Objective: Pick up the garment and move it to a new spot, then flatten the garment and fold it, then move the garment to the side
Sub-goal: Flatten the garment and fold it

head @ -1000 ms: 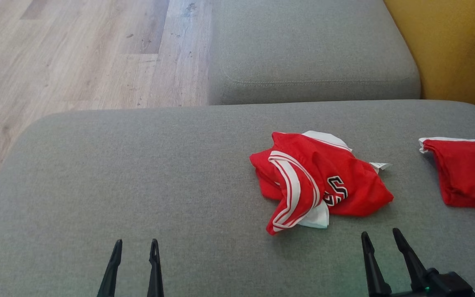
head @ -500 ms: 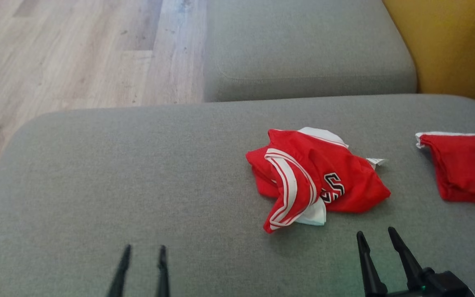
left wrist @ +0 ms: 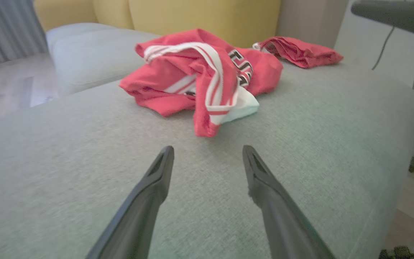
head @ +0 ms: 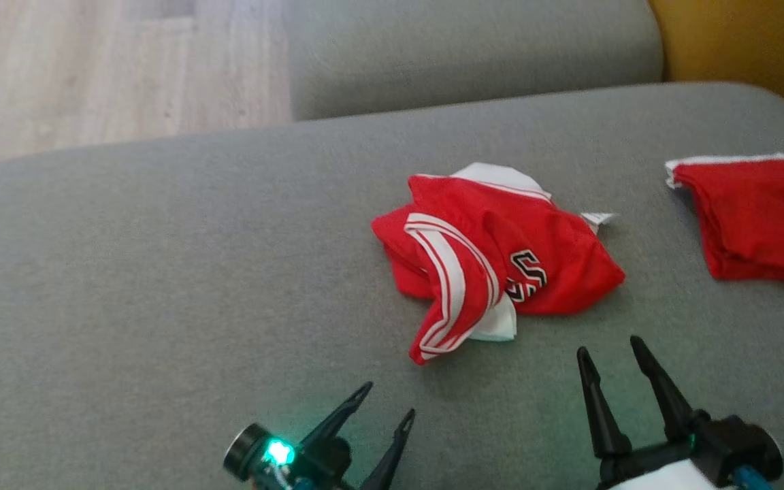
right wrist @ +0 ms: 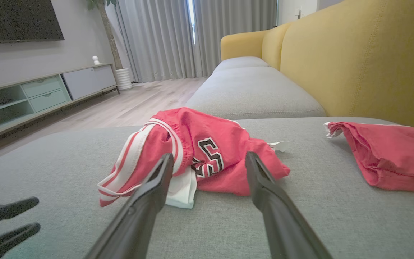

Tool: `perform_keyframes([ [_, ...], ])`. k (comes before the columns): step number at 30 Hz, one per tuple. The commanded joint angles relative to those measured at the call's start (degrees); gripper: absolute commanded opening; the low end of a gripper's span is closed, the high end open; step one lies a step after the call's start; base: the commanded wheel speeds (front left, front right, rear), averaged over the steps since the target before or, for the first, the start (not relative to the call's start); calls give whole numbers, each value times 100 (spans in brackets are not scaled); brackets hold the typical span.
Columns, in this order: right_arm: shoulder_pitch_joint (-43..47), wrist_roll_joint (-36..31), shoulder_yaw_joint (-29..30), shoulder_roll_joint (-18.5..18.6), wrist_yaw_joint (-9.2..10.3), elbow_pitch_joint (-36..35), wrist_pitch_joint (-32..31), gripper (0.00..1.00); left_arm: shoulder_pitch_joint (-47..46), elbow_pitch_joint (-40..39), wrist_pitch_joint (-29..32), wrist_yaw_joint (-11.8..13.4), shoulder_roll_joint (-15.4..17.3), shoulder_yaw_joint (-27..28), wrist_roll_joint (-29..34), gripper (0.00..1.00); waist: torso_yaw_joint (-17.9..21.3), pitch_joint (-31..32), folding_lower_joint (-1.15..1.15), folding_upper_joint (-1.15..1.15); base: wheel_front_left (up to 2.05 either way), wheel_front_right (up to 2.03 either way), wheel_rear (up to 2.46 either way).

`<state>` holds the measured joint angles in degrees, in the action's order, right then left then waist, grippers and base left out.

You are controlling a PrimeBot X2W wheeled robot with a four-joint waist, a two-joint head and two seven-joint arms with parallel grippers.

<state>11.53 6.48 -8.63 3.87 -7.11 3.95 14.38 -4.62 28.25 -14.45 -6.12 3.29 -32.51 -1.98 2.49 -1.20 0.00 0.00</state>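
Fingers [head: 596, 401] on both arms spread wide, empty; crumpled garment [head: 569, 265], number partly hidden in folds

The head view looks steeply down on the crumpled garment [head: 494, 272] from above its near side. Both wrist views sit low over the grey cushion [left wrist: 67, 172], close before the garment, facing it; all three share it.

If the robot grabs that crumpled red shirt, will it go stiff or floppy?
Probably floppy: the red shirt lies crumpled in soft folds, so it should droop from a grip. Likely light: thin cloth. It shouldn't roll, lying slumped on the grey cushion.
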Motion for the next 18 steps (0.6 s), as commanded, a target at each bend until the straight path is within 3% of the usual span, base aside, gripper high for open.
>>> perform_keyframes([
  [1,-354,-37,-137,112,-37,-221,62,100,-401,-9,-55,-34,-41,47,-45,100,195,-246,0,0,0,0,0],
  [14,-667,-41,-159,103,-37,-218,62,100,-1447,731,-55,126,-41,-347,-193,100,708,-703,0,0,0,0,0],
  [15,-676,-41,-165,100,-37,-215,62,100,-1489,753,-55,114,-41,-364,-185,44,740,-711,0,0,0,0,0],
  [16,-685,-40,-170,98,-37,-211,62,100,-1526,761,-55,99,-41,-383,-182,0,766,-716,0,0,0,0,0],
  [18,-697,-40,-180,92,-37,-206,62,100,-1597,726,-55,80,-41,-403,-165,0,825,-715,0,0,0,0,0],
])
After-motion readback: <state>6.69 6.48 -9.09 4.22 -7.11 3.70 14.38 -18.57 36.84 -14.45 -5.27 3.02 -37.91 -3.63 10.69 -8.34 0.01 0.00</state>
